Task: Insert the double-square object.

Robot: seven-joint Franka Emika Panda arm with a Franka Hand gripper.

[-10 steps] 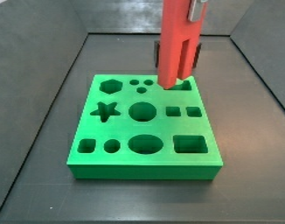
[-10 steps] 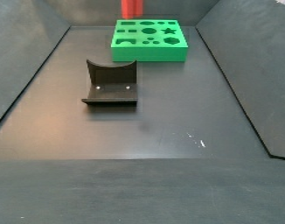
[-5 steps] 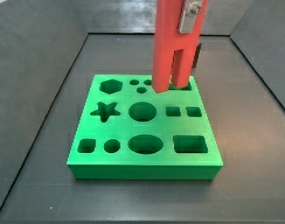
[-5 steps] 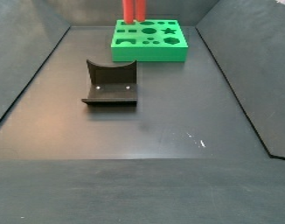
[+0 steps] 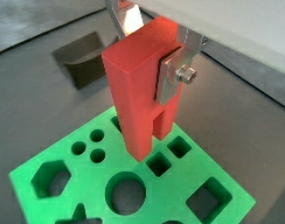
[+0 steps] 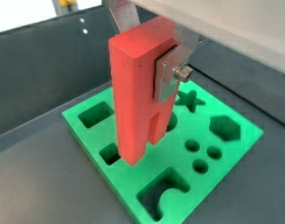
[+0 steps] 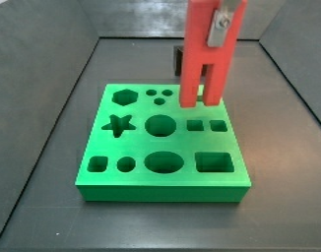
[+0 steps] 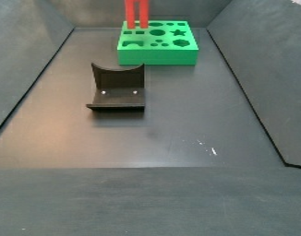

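Note:
The double-square object (image 7: 207, 59) is a tall red block held upright, its two prongs pointing down over the far right part of the green board (image 7: 124, 172). I cannot tell whether the prong tips touch the board's top. My gripper (image 7: 218, 14) is shut on the block's upper end. Both wrist views show the block (image 5: 139, 87) (image 6: 138, 96) clamped by my gripper (image 5: 151, 48) (image 6: 149, 44) between silver fingers (image 5: 176, 73) (image 6: 173, 68), above the board (image 5: 63, 179) (image 6: 232, 162). In a side view the prongs (image 8: 136, 11) show above the board (image 8: 158, 51).
The board has several shaped holes, among them a star (image 7: 118, 125), a hexagon (image 7: 125, 96) and a large square (image 7: 214, 160). The dark fixture (image 8: 116, 88) stands on the floor apart from the board and also shows in a wrist view (image 5: 84, 54). Dark walls enclose the floor.
The red block has turned about its upright axis, so the slot between the prongs now shows in the side views. It has also come slightly lower over the board.

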